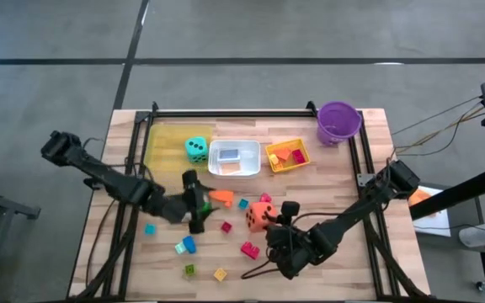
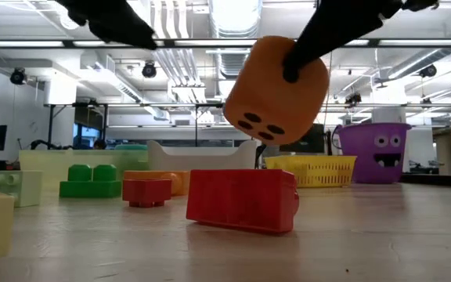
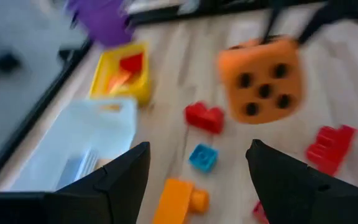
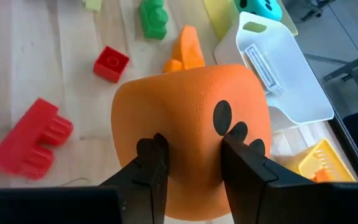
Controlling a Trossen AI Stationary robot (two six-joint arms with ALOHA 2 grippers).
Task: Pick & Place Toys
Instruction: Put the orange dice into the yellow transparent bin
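Observation:
My right gripper (image 4: 191,155) is shut on the orange dotted die (image 1: 260,215), which hangs above the table in the low view (image 2: 276,90). My left gripper (image 3: 194,180) is open and empty, above an orange block (image 3: 179,202) left of the die; in the high view it is at the table's middle left (image 1: 196,206). The teal die (image 1: 196,149) rests on a yellow tray at the far left. Several small blocks lie on the wood: red (image 2: 243,200), blue (image 3: 202,157), green (image 4: 154,18). My right gripper pinches a bulge of the orange die's soft side (image 4: 191,112) between its two fingers (image 4: 151,165); the surface is dented in beside them. The fingers slant down from the table's near right. The die is lifted clear of the table and tilted, a dotted face down (image 2: 261,125).
A white tray (image 1: 234,158), a yellow basket (image 1: 287,156) with flat pieces, and a purple bucket (image 1: 338,122) stand along the far side. A black frame (image 1: 226,112) borders the table. Loose blocks lie at the near left (image 1: 185,246).

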